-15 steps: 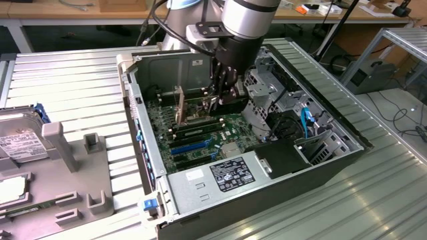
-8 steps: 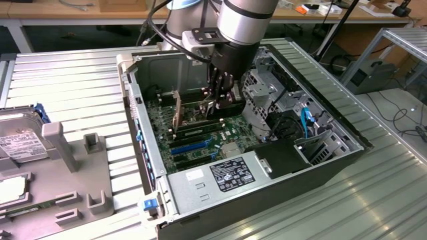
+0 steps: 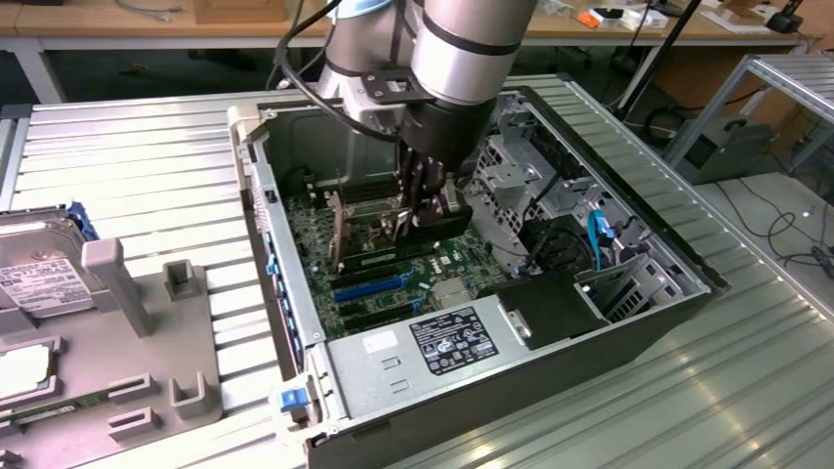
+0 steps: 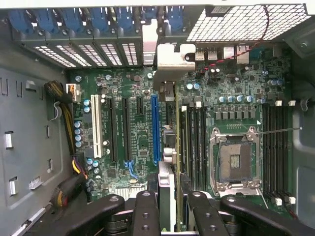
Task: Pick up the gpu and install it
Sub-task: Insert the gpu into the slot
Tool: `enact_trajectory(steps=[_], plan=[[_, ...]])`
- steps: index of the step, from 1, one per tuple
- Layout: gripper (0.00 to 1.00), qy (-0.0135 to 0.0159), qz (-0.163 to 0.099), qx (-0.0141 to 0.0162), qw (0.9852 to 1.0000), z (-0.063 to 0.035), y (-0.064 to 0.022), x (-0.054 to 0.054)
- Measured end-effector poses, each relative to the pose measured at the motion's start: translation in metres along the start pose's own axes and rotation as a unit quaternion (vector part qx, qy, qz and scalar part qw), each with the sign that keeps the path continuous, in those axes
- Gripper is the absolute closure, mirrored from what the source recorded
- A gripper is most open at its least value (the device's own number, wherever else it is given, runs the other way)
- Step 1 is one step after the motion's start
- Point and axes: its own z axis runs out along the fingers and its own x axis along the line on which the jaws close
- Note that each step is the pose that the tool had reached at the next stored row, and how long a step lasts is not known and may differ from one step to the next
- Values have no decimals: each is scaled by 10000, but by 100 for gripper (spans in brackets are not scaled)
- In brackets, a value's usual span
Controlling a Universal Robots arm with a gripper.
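Observation:
The gpu [image 4: 173, 147] is a thin card seen edge-on in the wrist view, with its silver end bracket [image 4: 170, 61] toward the case's rear slot covers. My gripper [image 4: 172, 196] is shut on it, one black finger on each face. In the exterior view the gripper [image 3: 424, 210] reaches down into the open computer case [image 3: 261, 186], and the gpu [image 3: 350, 230] stands on edge low over the green motherboard [image 3: 450, 259]. The card's edge runs between the long blue slot [image 4: 155, 128] and the memory slots [image 4: 194, 142]. Whether it sits in a slot I cannot tell.
An open CPU socket [image 4: 234, 160] lies beside the memory slots. A power supply [image 3: 443, 342] fills the case's near end, and a drive cage [image 3: 521, 166] sits to the right of the arm. On the exterior view's left, a grey fixture [image 3: 144, 322] holds a hard drive [image 3: 39, 274].

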Motion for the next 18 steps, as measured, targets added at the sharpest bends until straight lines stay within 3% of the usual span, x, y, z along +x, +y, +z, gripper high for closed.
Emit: enact_trajectory(steps=[10, 12, 18], plan=[[73, 57, 2, 2, 10000, 119, 141, 60], [73, 72, 2, 3, 10000, 167, 196, 72], [73, 97, 2, 4, 10000, 289, 250, 86]])
